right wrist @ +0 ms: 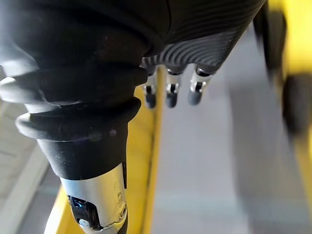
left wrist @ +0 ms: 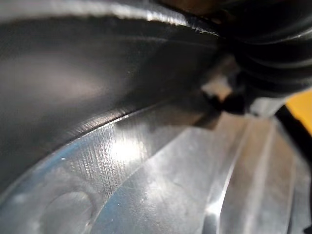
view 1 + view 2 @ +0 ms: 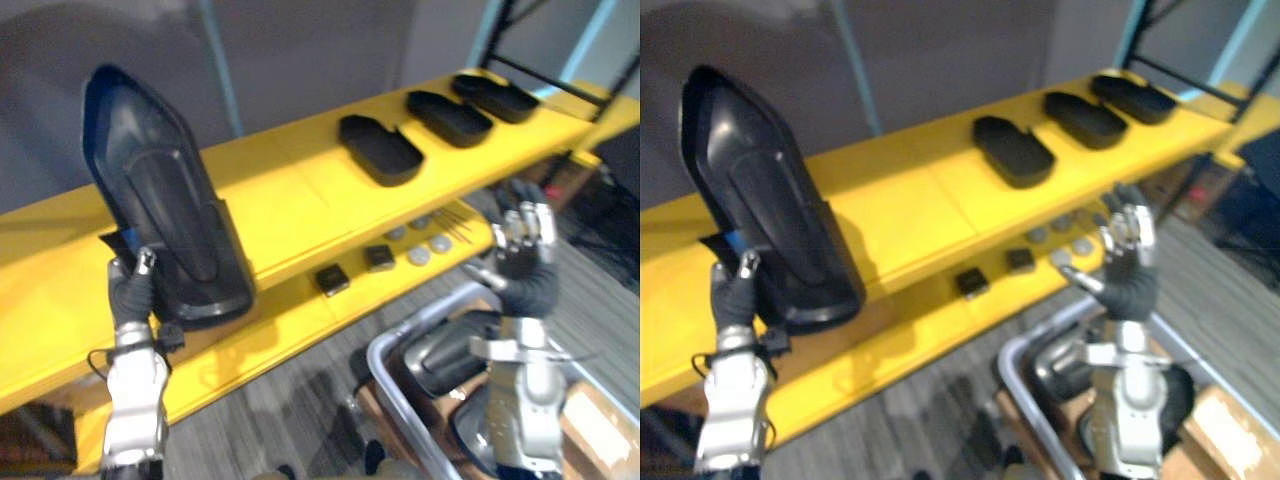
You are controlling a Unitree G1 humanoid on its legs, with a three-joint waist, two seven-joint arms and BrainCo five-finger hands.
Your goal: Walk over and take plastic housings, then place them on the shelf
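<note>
Yellow shelf (image 3: 290, 195) behind left hand (image 3: 130, 292) gripping housing (image 3: 160, 190).

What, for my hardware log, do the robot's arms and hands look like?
The left arm and right arm are silver-grey, boxy metal. The left hand and right hand wear dark ribbed covers over back and wrist, bulging like bellows. The right hand's silver fingers end in rounded dark tips.

Left hand (image 3: 130, 292) tight around housing (image 3: 160, 190); right hand (image 3: 522, 275) upright, fingers (image 3: 528, 225) relaxed.
</note>
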